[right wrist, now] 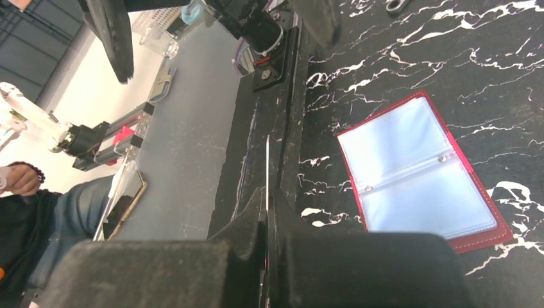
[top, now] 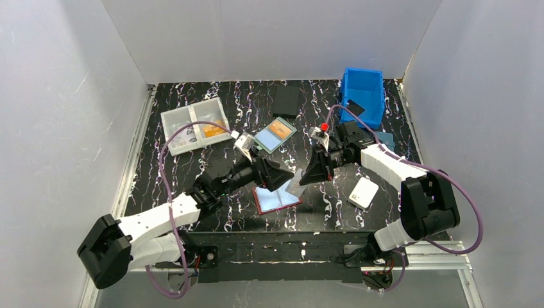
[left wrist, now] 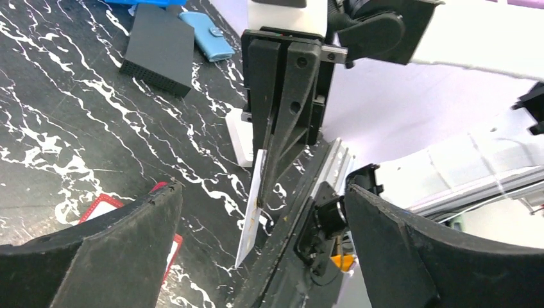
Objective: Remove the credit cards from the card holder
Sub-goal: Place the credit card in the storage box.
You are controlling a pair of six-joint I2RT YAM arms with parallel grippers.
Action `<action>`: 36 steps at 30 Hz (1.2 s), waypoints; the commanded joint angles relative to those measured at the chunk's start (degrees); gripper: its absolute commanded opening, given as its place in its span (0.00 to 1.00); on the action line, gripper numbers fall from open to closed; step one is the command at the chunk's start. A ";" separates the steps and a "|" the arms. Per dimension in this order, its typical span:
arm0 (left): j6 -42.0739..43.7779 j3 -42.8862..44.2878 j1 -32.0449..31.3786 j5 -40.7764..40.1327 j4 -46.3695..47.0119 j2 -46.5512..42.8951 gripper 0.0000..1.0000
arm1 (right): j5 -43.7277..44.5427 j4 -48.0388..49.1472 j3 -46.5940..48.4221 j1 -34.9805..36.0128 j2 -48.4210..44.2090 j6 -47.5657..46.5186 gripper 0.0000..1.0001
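The dark-red card holder (top: 277, 199) lies spread open on the table, light-blue inside up; it also shows in the right wrist view (right wrist: 420, 173). My right gripper (top: 304, 179) is shut on a thin light credit card (top: 294, 187), held on edge just right of the holder. In the right wrist view the card (right wrist: 267, 160) runs edge-on out of the shut right gripper (right wrist: 266, 200). My left gripper (top: 283, 174) is open and empty above the holder's upper edge. In the left wrist view its fingers (left wrist: 122, 250) spread wide on either side of the held card (left wrist: 252, 215).
A white card-like object (top: 364, 192) lies right of the holder. At the back stand a blue bin (top: 364, 94), a black box (top: 286, 101), a teal-framed case with an orange card (top: 274, 135) and a clear divided tray (top: 194, 125). A small blue wallet (left wrist: 208, 35) lies near the bin.
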 commanded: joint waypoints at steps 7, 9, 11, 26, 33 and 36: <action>-9.88 -10.36 0.71 -0.50 4.37 -5.24 0.96 | -4.76 11.77 -2.05 -1.48 0.75 13.63 0.01; -11.59 -11.07 0.64 -0.33 7.28 -3.46 0.91 | -5.18 7.30 -0.75 -1.57 1.93 10.20 0.01; -12.58 -10.60 0.54 0.79 9.65 -0.72 0.85 | -5.87 5.01 0.04 -1.67 2.99 8.44 0.01; -15.45 -0.20 0.47 11.74 18.46 17.37 0.14 | -4.97 3.96 0.23 -1.77 3.03 7.09 0.01; -14.59 -1.57 1.03 14.77 20.83 16.95 0.00 | -3.54 4.40 0.03 -1.77 2.50 6.90 0.01; -8.38 -0.92 3.04 16.47 8.11 12.62 0.00 | -1.07 4.63 -0.29 -1.77 1.10 6.16 0.44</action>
